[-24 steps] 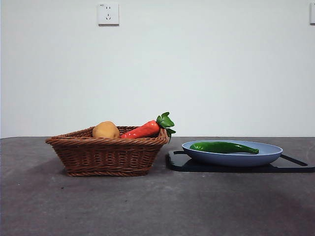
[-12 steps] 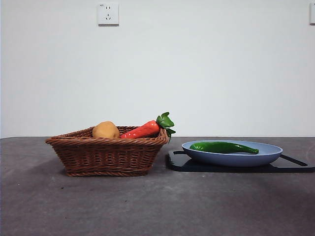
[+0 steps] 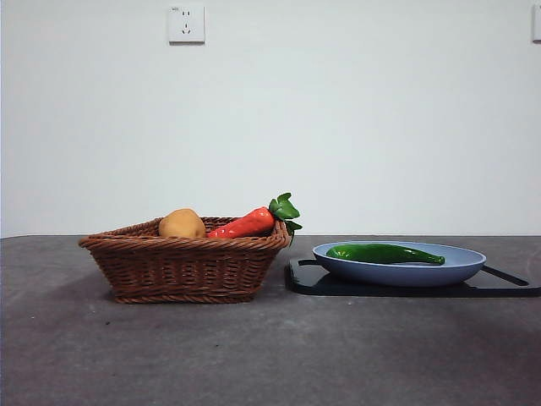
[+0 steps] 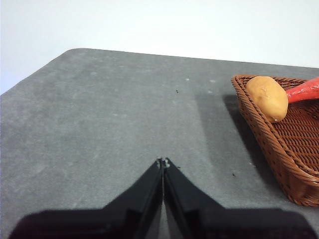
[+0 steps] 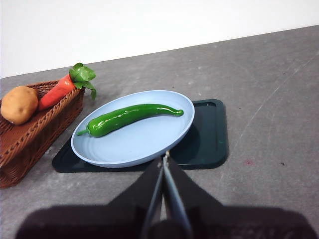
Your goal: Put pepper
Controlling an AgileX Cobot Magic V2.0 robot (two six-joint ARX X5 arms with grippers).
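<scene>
Green: 1 pepper [image 3: 385, 253] on 1 blue plate [image 3: 461, 264]; 1 basket [image 3: 186, 266] w/ 2 veg.

**No readable writing in view**

Nothing in these views carries text that can be made out. The white wall socket [image 3: 186, 24] above the basket [image 3: 186, 266] has a tiny dark mark at its top left corner, too small to read. The blue plate [image 3: 461, 264], the dark tray [image 3: 507, 288] under it and the grey table [image 3: 270, 355] show no labels, brands, numbers or signs.
</scene>
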